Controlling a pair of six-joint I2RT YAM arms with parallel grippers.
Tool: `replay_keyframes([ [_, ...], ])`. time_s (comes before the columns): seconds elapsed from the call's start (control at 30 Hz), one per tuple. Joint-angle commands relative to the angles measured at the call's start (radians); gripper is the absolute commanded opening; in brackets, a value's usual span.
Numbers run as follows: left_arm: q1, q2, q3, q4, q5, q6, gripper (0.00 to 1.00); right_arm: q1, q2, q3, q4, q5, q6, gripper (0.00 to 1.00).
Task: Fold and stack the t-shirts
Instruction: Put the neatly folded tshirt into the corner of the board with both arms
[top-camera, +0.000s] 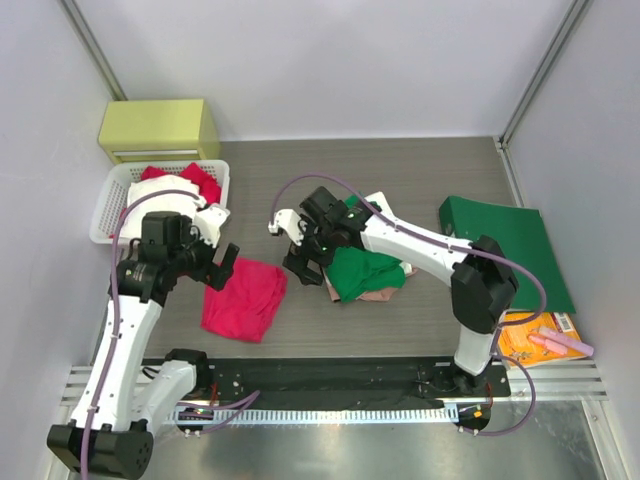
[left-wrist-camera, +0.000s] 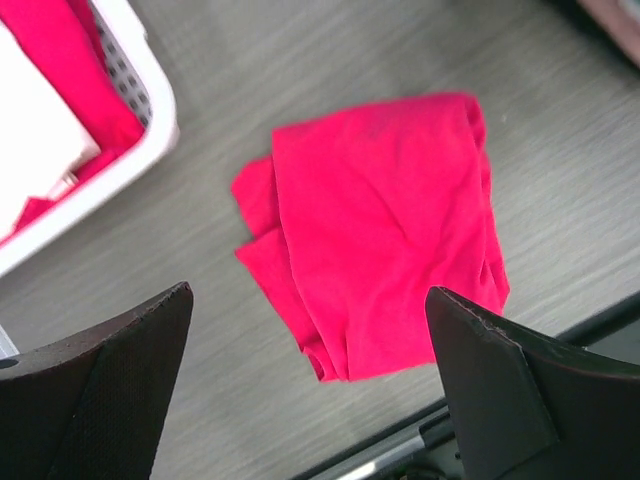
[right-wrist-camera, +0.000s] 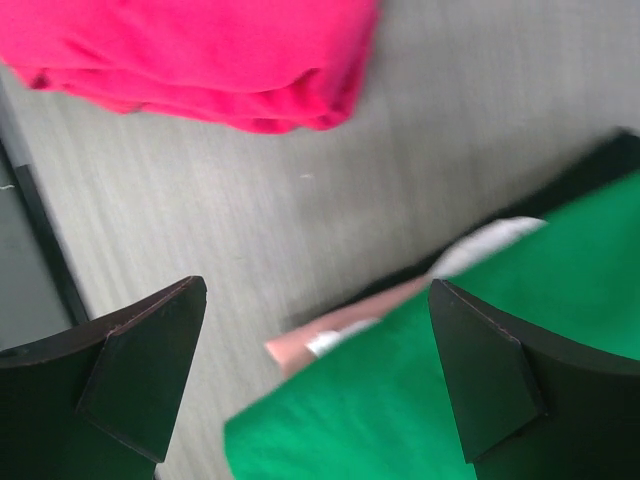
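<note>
Pinkish-red t-shirt (top-camera: 243, 298) lies folded on the table (top-camera: 420, 170) just under our left gripper (top-camera: 220, 270), jaws wide and empty, nearer than our equally open, empty right gripper (top-camera: 303, 268) beside the green t-shirt (top-camera: 362, 272).

readable text: none | labels: none legible | brands, numbers, signs: none seen

Robot lab (white-walled enclosure (top-camera: 330, 60))

hot pinkish-red t-shirt (top-camera: 243, 298) mid-left, bright green t-shirt (top-camera: 362, 272) at centre over a pale pink one (right-wrist-camera: 300, 345). dark green folder (top-camera: 505, 245) right, white perforated basket (top-camera: 110, 205) upper left, grey woodgrain tabletop (top-camera: 400, 170).
</note>
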Motion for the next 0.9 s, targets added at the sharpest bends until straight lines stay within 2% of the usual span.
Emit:
replay_keyframes([
  [0.0, 0.005, -0.056, 0.021, 0.108, -0.012, -0.04, 0.99, 0.001, -0.171, -0.044, 0.107, 0.17, -0.042, 1.0],
  [0.13, 0.005, -0.074, -0.022, 0.196, -0.102, -0.095, 1.0, -0.003, -0.224, -0.082, 0.157, 0.323, -0.058, 1.0],
  [0.17, 0.005, -0.079, -0.042, 0.216, -0.13, -0.112, 1.0, -0.007, -0.233, -0.114, 0.182, 0.449, -0.055, 1.0],
  [0.23, 0.005, -0.086, -0.056, 0.253, -0.173, -0.144, 1.0, -0.079, -0.271, -0.142, 0.246, 0.501, -0.03, 1.0],
  [0.27, 0.005, -0.086, -0.069, 0.257, -0.176, -0.148, 1.0, -0.12, -0.279, -0.151, 0.254, 0.462, 0.021, 1.0],
  [0.3, 0.005, -0.086, -0.077, 0.271, -0.172, -0.154, 1.0, -0.172, -0.279, -0.151, 0.257, 0.429, 0.057, 0.92],
  [0.37, 0.005, -0.083, -0.095, 0.286, -0.17, -0.163, 1.0, -0.252, -0.265, -0.153, 0.263, 0.461, 0.083, 0.93],
  [0.4, 0.004, -0.079, -0.097, 0.291, -0.172, -0.158, 1.0, -0.26, -0.254, -0.159, 0.265, 0.481, 0.076, 1.0],
  [0.6, 0.005, -0.047, -0.077, 0.283, -0.221, -0.151, 1.0, -0.308, -0.236, -0.229, 0.305, 0.466, 0.1, 1.0],
  [0.63, 0.005, -0.044, -0.079, 0.288, -0.219, -0.151, 1.0, -0.306, -0.239, -0.237, 0.314, 0.461, 0.12, 0.99],
  [0.7, 0.005, -0.037, -0.082, 0.289, -0.213, -0.152, 1.0, -0.308, -0.25, -0.257, 0.317, 0.423, 0.122, 0.89],
  [0.73, 0.005, -0.037, -0.083, 0.289, -0.215, -0.152, 1.0, -0.308, -0.257, -0.26, 0.317, 0.414, 0.132, 0.89],
  [0.77, 0.004, -0.037, -0.085, 0.291, -0.215, -0.154, 1.0, -0.308, -0.277, -0.265, 0.315, 0.411, 0.132, 0.95],
  [0.87, 0.004, -0.04, -0.091, 0.294, -0.216, -0.152, 1.0, -0.308, -0.316, -0.265, 0.303, 0.415, 0.137, 0.97],
])
